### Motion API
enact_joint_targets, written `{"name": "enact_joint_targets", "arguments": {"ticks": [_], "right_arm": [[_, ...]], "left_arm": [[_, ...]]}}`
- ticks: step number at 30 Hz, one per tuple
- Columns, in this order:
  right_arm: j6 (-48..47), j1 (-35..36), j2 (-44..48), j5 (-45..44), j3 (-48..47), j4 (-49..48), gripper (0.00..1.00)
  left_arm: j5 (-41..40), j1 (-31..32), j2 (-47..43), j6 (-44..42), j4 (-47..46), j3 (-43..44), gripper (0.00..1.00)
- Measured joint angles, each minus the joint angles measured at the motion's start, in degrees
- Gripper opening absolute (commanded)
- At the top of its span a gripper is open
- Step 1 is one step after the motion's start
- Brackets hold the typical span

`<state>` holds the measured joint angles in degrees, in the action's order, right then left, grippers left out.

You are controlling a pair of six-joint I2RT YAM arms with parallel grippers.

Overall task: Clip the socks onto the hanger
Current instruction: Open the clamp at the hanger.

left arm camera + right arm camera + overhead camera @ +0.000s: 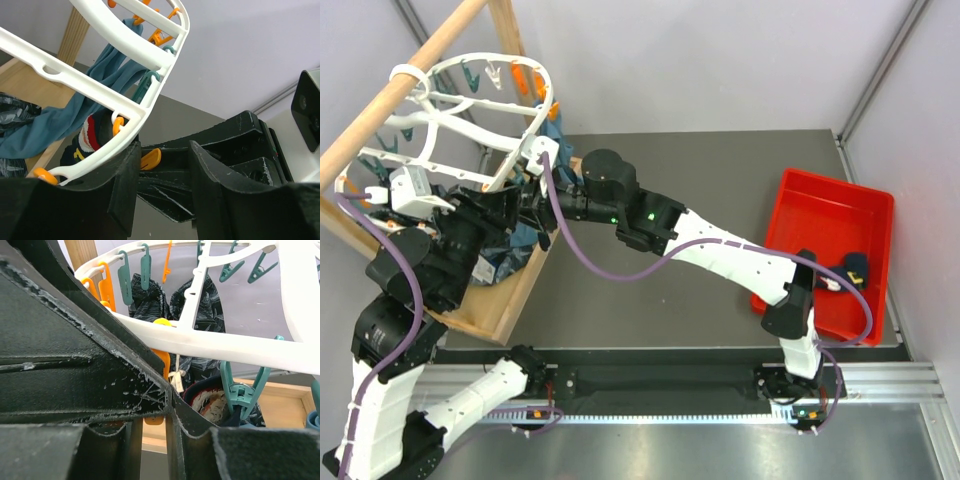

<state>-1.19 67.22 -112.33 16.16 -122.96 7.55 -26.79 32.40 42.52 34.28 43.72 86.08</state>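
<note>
The socks are split between two places. One (pixel 90 137), navy with a red-and-white striped cuff, hangs right under the rim of the hanger (pixel 90 86), up at the far left of the worktop (pixel 700 170). The other (pixel 852 268) lies in the red bin (pixel 820 215), well apart on the right.

Both arms crowd in at the hanger's near edge. The left hand (pixel 165 165) has its fingers standing apart, with the tip of an orange clip (pixel 150 159) showing in the gap and nothing squeezed as far as I can see. The right hand (pixel 532 190) is pressed in close beside it. From its own camera the sock's cuff sits just against a teal clip (pixel 240 392), but I cannot tell whether that hand is closed on the sock or merely next to it. Nor can I tell if the clip truly bites the cloth.

My reading is that the first sock is at or near the point of being clipped, and the one in the bin has yet to be fetched, so roughly half remains.

A teal-blue garment (pixel 107 70) and a dark patterned cloth (pixel 150 300) already hang there. The hanger is hooked on a wooden pole (pixel 360 138) over a wooden frame (pixel 525 280). The worktop is matt dark grey, with pale plain walls behind.
</note>
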Motion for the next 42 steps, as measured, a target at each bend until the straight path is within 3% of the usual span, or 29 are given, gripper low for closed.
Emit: {"name": "enact_joint_targets", "arguments": {"ticks": [9,16,18,22,25,42], "right_arm": [[0.9,-0.1,0.8,0.2,1.2,-1.1,0.09],[1.8,-0.3,1.0,0.5,1.5,-1.1,0.17],[1.9,-0.3,1.0,0.5,1.6,-1.1,0.22],[2.1,-0.4,1.2,1.2,2.7,-1.3,0.43],[2.4,-0.3,2.3,2.0,4.5,-1.9,0.51],[2.6,-0.3,4.9,1.7,8.3,-6.4,0.49]], "left_arm": [[-0.6,0.0,0.0,-1.0,-0.2,-0.8,0.33],[-0.5,0.0,0.3,-1.4,-0.9,-1.2,0.01],[-0.5,0.0,0.4,-1.5,-0.9,-1.2,0.00],[-2.2,-0.1,0.8,-1.4,-0.9,-1.0,0.00],[-3.1,-0.2,1.2,-1.2,-0.7,-1.0,0.00],[-4.4,-0.2,1.5,0.3,0.3,0.7,0.00]]}}
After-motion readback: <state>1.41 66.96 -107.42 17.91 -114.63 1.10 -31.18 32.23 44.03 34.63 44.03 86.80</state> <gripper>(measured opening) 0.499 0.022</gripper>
